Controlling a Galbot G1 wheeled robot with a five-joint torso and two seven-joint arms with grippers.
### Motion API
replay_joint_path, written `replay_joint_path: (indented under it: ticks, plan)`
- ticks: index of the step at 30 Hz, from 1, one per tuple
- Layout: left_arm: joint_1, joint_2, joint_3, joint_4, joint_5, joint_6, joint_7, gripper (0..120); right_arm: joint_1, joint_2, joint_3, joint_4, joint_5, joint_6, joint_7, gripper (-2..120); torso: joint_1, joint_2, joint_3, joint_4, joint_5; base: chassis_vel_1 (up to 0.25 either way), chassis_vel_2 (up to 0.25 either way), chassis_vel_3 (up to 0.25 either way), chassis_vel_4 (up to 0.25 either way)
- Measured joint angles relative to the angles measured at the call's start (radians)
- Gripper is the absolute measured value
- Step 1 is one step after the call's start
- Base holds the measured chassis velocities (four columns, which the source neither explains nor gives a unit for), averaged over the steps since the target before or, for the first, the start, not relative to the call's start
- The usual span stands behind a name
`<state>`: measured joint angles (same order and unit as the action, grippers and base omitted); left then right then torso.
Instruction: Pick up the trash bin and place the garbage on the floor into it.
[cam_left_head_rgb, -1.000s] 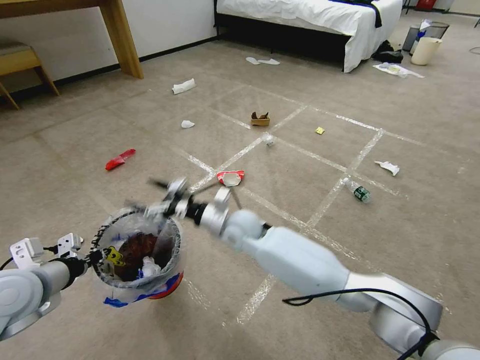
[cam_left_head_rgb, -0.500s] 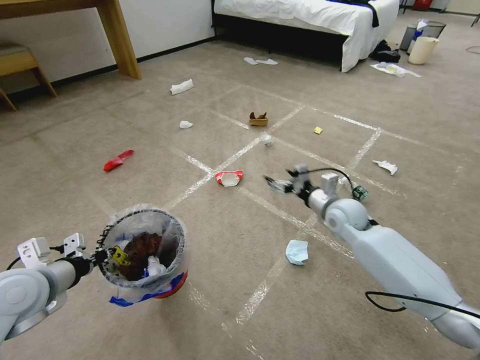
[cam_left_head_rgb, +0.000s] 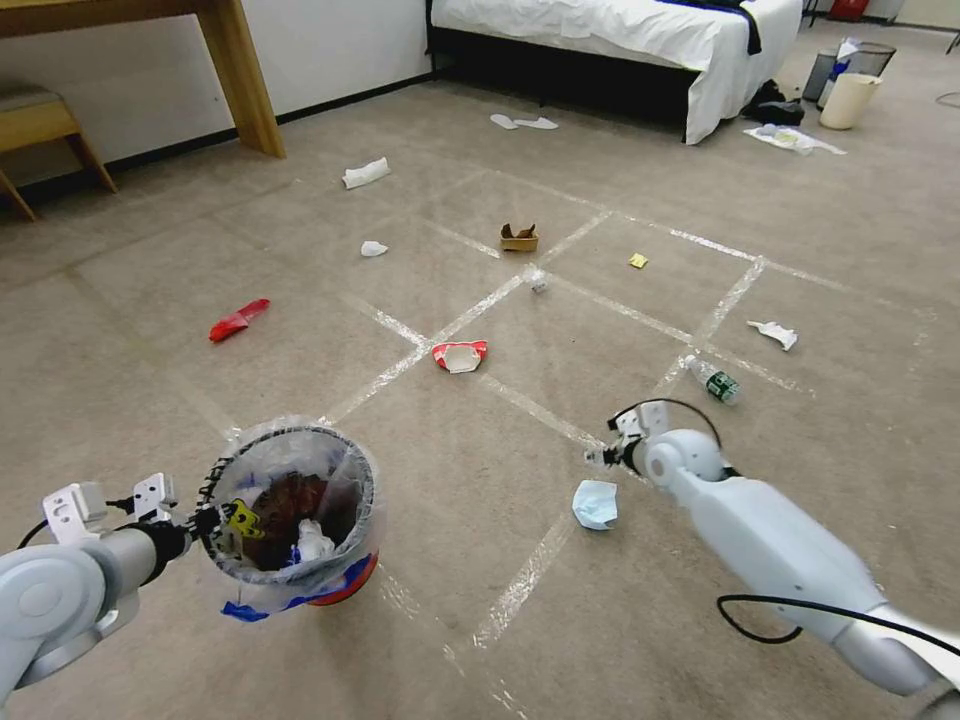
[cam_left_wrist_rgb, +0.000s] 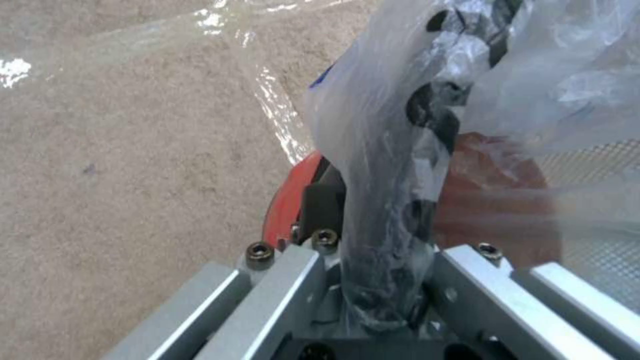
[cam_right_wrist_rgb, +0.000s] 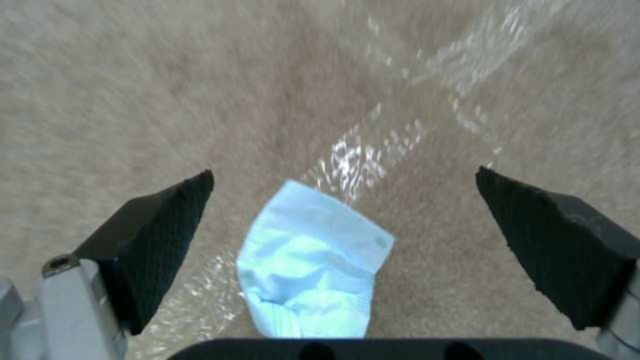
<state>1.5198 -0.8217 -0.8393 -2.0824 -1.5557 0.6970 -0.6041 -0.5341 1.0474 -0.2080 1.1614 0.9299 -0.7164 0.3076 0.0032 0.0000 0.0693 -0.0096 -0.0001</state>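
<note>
The trash bin (cam_left_head_rgb: 295, 520), black mesh lined with a clear bag, hangs just above the floor (cam_left_head_rgb: 450, 470) at lower left. My left gripper (cam_left_head_rgb: 205, 520) is shut on its rim (cam_left_wrist_rgb: 393, 200), near the red base (cam_left_wrist_rgb: 290, 195). My right gripper (cam_left_head_rgb: 600, 457) hovers open over a pale blue face mask (cam_left_head_rgb: 595, 503), which lies between its dark pads (cam_right_wrist_rgb: 160, 235) on a tape line. More garbage lies farther out: a red-and-white paper bowl (cam_left_head_rgb: 460, 355), a small bottle (cam_left_head_rgb: 715, 381), a red wrapper (cam_left_head_rgb: 238, 319), a cardboard tray (cam_left_head_rgb: 520, 238) and white tissues (cam_left_head_rgb: 366, 172).
A bed (cam_left_head_rgb: 620, 30) stands at the back, with a cream bucket (cam_left_head_rgb: 850, 100) and a dark mesh bin (cam_left_head_rgb: 865, 60) to its right. A wooden table leg (cam_left_head_rgb: 240, 80) and a stool (cam_left_head_rgb: 40, 125) stand at back left. Carpet with tape lines and scattered garbage lies ahead.
My right arm has swung from above the trash bin over to the right and come down low over the face mask. The left arm still holds the bin in about the same place.
</note>
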Motion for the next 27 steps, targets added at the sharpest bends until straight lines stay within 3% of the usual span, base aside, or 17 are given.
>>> replay_joint_path:
  ticks: [12, 27]
  plan:
    - [0.011, -0.010, -0.003, 0.003, 0.009, 0.000, -0.001, 1, 0.029, 0.132, -0.020, -0.151, -0.015, -0.027, 0.052, 100, 0.000, 0.000, 0.000, 0.0000, -0.0001, 0.000, 0.000, 0.000, 0.000]
    - [0.017, -0.024, -0.003, 0.004, 0.019, 0.000, -0.001, 1, 0.046, 0.175, 0.002, -0.256, -0.091, 0.002, -0.006, 100, 0.000, 0.000, 0.000, 0.0000, 0.0000, 0.000, 0.000, 0.000, 0.000]
